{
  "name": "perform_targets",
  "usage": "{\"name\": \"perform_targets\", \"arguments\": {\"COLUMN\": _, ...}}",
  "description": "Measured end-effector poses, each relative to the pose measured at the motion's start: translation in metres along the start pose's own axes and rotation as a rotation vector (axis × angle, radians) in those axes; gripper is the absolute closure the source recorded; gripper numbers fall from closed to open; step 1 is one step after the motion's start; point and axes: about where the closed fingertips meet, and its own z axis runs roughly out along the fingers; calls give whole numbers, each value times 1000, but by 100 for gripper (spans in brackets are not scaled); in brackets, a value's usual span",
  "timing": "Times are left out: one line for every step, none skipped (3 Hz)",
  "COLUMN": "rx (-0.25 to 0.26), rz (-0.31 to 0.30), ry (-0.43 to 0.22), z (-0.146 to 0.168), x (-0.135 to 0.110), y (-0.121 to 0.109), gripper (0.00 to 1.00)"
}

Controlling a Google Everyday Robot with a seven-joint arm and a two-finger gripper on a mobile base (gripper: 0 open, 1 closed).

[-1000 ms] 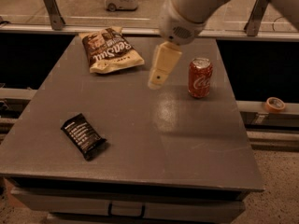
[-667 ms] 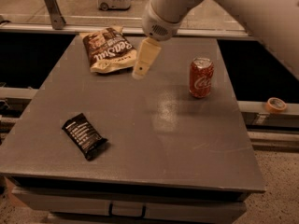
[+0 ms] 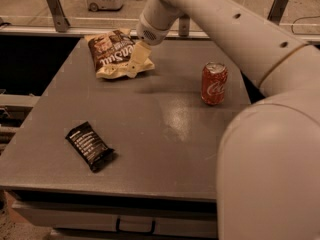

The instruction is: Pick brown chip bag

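Within the last second the gripper [image 3: 135,60] has moved left from beside the can [image 3: 214,84] to the right edge of the brown chip bag [image 3: 107,54], lying at the far left of the table [image 3: 165,134], so the approach looks nearly complete; the gripper's opening cannot be determined, and nothing appears lifted.

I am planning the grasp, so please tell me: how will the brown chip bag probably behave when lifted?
The brown chip bag looks puffed and crinkled, so it is probably light and will dent where squeezed. Lying flat, it should not roll, but its film may slip. The gripper is over its right edge.
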Motion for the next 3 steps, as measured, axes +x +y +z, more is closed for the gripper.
{"name": "perform_targets", "arguments": {"rx": -19, "rz": 91, "ry": -23, "z": 33, "x": 2, "y": -17, "gripper": 0}}
{"name": "perform_targets", "arguments": {"rx": -44, "rz": 164, "ry": -61, "z": 48, "x": 7, "y": -19, "gripper": 18}}
{"name": "perform_targets", "arguments": {"rx": -82, "rz": 174, "ry": -110, "z": 51, "x": 4, "y": -9, "gripper": 41}}
